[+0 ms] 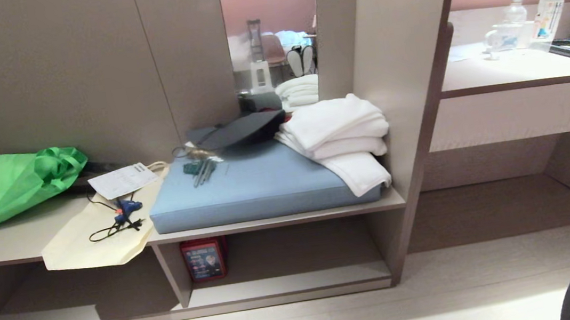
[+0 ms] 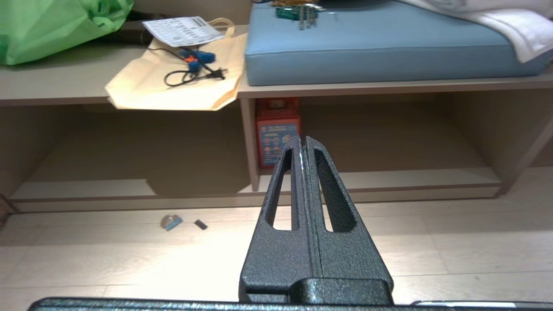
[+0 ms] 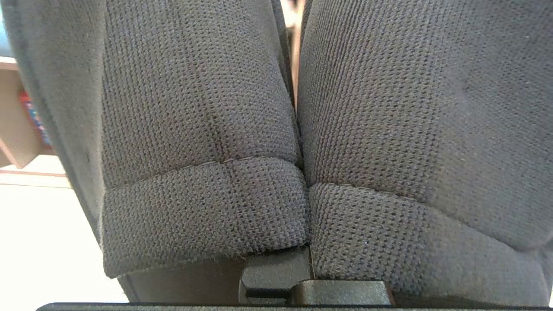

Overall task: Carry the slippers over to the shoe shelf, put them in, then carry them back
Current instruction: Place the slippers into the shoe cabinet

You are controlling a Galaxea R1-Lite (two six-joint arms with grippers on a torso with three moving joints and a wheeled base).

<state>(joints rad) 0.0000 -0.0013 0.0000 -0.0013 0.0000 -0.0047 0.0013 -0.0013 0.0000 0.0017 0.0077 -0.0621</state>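
1. Right pincer is clenched on the slippers, both of them pressed side by side and filling the right wrist view; pinching the pair together looks like the way to carry two soft shoes with one arm.
2. In the head view, a dark rounded shape at the lower right corner is probably one slipper toe (hard to be sure).
3. Left pincer is clenched on nothing, fingers pressed flat together, pointing toward the low cubbies; this arm looks idle, kept out of the way.
4. The shoe shelf, the narrower low cubby under the blue cushion, sits ahead, holding only a red box against its left wall.
5. So the slippers are well apart from the shelf, not yet in; my read is that the carry is under way and the placing comes next.
6. Room beside the red box looks ample for both.
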